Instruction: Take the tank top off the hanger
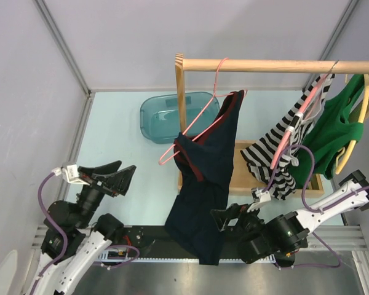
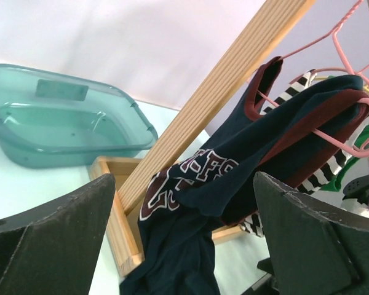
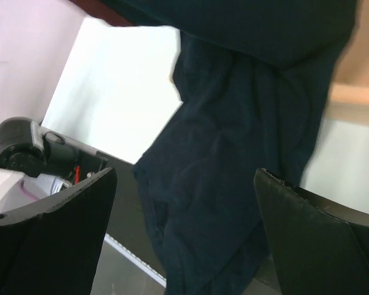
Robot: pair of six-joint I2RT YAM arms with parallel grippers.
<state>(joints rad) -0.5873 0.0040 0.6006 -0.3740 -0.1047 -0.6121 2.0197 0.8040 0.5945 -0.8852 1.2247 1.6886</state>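
A navy tank top (image 1: pixel 203 184) with maroon trim and lettering hangs from a pink wire hanger (image 1: pixel 204 125) hooked on the wooden rail (image 1: pixel 264 64). One strap is over the hanger's upper end, and the body droops down past the table's front edge. My left gripper (image 1: pixel 126 172) is open, left of the top and apart from it. The left wrist view shows the top (image 2: pixel 234 178) and the hanger (image 2: pixel 332 140) beyond my open left gripper (image 2: pixel 184 179). My right gripper (image 1: pixel 224 218) is open beside the top's lower right hem. The cloth (image 3: pixel 234 153) fills the space before my open right gripper (image 3: pixel 184 175).
A teal plastic bin (image 1: pixel 172 114) sits behind the rack's wooden post (image 1: pixel 181 104). A striped garment (image 1: pixel 283 153) on another pink hanger and a green garment (image 1: pixel 335 129) on a yellow hanger hang further right. The rack's wooden base frame (image 1: pixel 246 178) lies on the table.
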